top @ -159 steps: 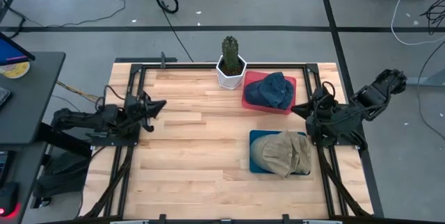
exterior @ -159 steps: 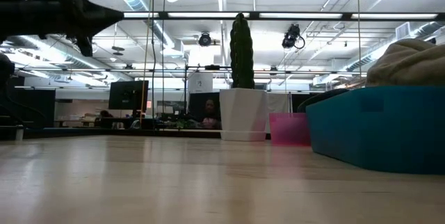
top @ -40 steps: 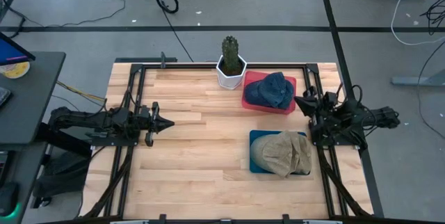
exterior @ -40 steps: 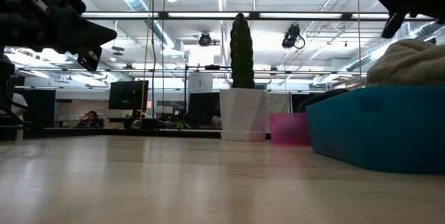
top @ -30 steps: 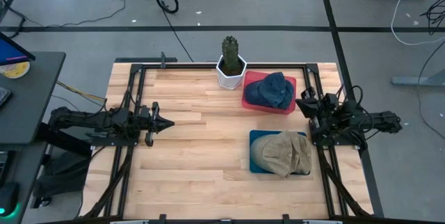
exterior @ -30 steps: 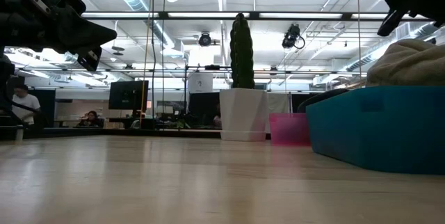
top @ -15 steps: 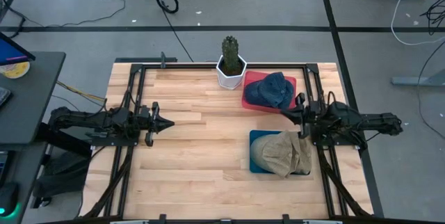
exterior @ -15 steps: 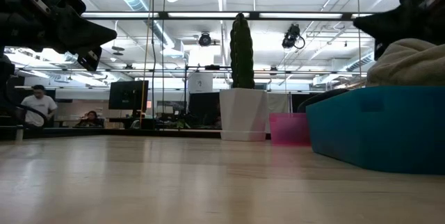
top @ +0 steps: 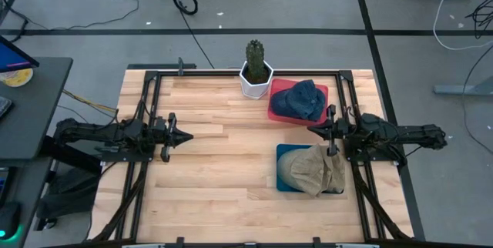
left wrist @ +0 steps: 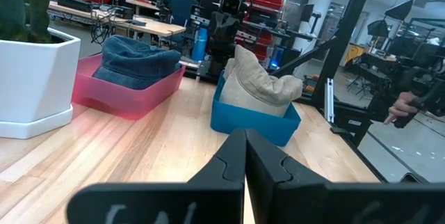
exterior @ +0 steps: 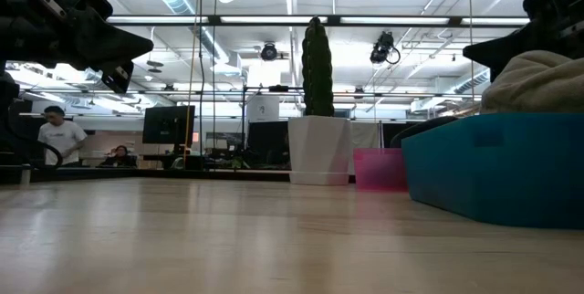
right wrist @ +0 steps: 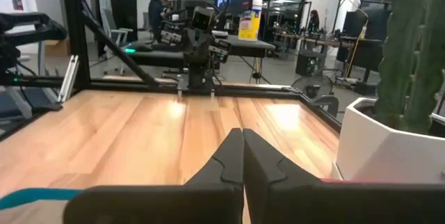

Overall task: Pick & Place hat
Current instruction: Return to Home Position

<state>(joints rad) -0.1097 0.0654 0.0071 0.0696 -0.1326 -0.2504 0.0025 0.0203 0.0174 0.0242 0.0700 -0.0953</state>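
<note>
A beige cap lies in the blue bin [top: 283, 185] on the right side of the worktop [top: 216, 171], spilling over its rim. A dark blue cap [top: 300, 98] sits in the pink bin [top: 279, 86] just behind it, beside the potted cactus [top: 256, 67]. Your right tool [top: 314, 130] hangs between the two bins, fingers pressed together and gripping nothing. Your left tool [top: 185, 135] waits at the left side, likewise closed and empty. To get home cleanly, I'd judge you should draw the right arm straight back toward its base and keep it high. The beige cap's top looks close under the tool, and a snag could drag it out. Keep the fingers closed on the way. No brand, label or writing can be read on the caps or bins.
</note>
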